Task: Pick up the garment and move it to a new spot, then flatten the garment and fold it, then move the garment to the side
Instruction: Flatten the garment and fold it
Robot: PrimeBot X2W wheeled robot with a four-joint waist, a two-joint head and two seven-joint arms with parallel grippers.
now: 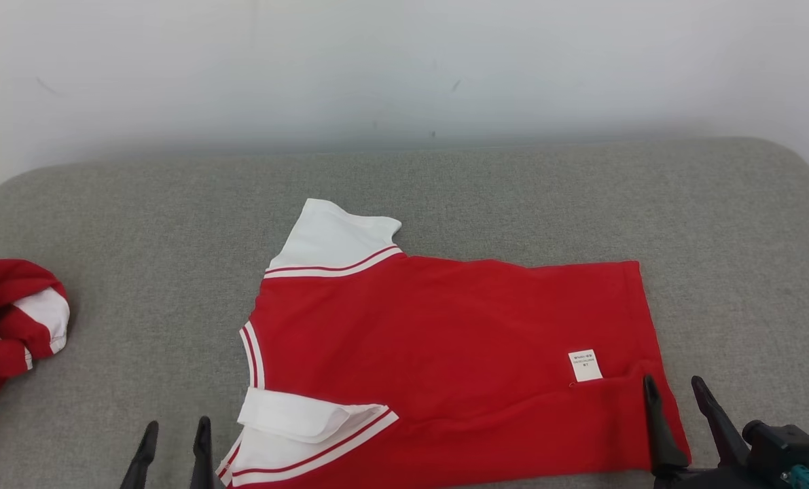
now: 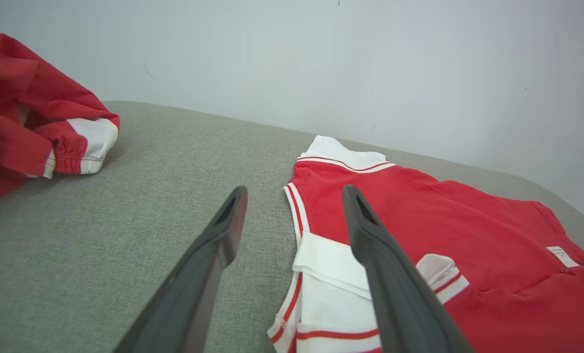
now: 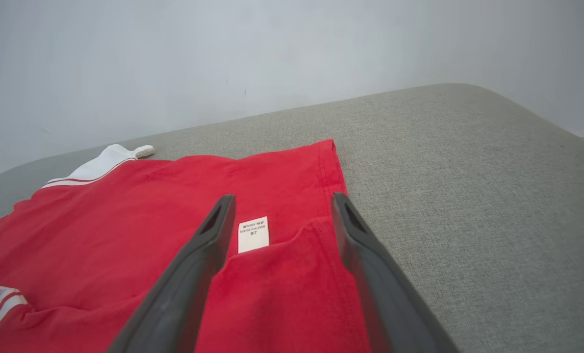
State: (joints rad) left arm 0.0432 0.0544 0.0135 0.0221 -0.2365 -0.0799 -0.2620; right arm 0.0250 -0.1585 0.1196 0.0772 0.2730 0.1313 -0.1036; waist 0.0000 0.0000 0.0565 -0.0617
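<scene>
Both grippers stand with jaws spread wide, holding nothing. The left gripper [image 1: 176,441] hovers at the cushion's near edge, just beside the folded white sleeve [image 1: 309,414]. The right gripper [image 1: 674,401] hangs over the hem corner near the care label [image 1: 585,365]. Between them the red polo shirt [image 1: 445,326] lies flat across the middle of the grey cushion [image 1: 513,197], neck toward its left edge, where a second crumpled garment [image 1: 10,319] sits well apart. For a clean fold, each gripper should probably pinch every layer at its own corner, then both lift together and carry level toward the far edge.
</scene>
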